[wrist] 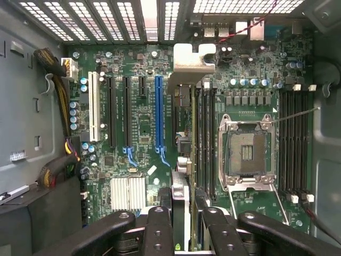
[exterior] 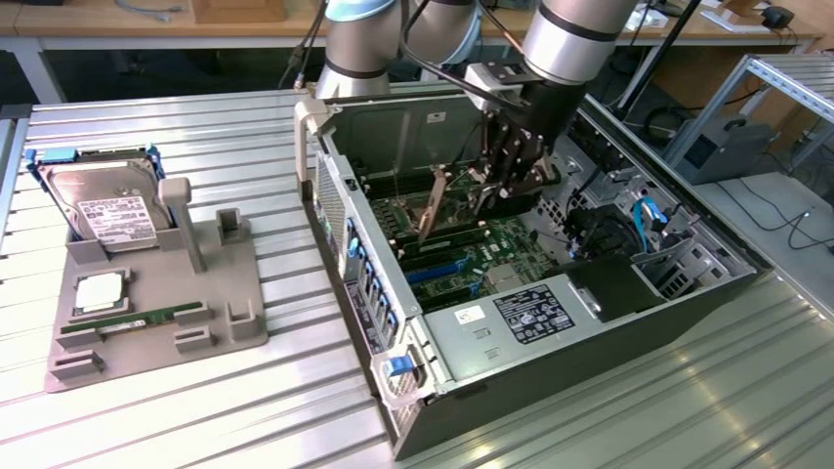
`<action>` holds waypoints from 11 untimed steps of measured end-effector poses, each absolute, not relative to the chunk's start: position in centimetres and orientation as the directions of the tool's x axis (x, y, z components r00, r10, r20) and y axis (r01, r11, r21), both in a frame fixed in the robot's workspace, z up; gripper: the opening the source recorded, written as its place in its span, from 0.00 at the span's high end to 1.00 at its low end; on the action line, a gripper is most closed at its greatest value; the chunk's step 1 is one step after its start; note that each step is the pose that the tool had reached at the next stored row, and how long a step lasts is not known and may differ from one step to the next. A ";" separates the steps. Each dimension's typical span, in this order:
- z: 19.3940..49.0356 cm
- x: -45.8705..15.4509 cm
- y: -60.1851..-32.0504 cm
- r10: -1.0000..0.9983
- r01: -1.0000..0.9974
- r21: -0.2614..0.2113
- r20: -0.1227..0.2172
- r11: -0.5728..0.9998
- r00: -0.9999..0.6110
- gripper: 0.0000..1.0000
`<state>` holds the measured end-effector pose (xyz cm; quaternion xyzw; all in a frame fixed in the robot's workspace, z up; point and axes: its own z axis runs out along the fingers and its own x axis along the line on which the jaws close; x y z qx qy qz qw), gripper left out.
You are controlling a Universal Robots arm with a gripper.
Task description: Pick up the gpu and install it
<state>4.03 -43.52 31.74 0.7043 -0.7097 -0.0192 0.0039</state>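
The fingers [wrist: 159, 230] of the gripper [wrist: 185, 216] pinch the gpu [wrist: 181, 181] by its upper edge, holding it edgewise above the motherboard [wrist: 138, 133] inside the computer case [exterior: 587, 322]. It looks light, stiff and fragile (best gripped on the bare edges, not the chips).

The gpu [wrist: 180, 202] stands edge-on between the fingers [wrist: 157, 229], its bracket [wrist: 189, 64] near the rear grille [wrist: 149, 16] ahead. One side of the fingers is free above the expansion slots [wrist: 158, 114]; on the other, memory slots [wrist: 205, 133] crowd the card. A case wall [wrist: 26, 106] and cable bundle [wrist: 47, 57] close the slot-side flank.
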 end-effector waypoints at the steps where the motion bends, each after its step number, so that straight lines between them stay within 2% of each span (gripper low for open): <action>1: 31.7 4.0 -43.5 -1.000 -0.999 0.033 -0.021 0.007 -0.008 0.73; 11: 31.4 3.4 -43.7 -1.000 -0.999 0.033 -0.021 0.007 -0.008 0.73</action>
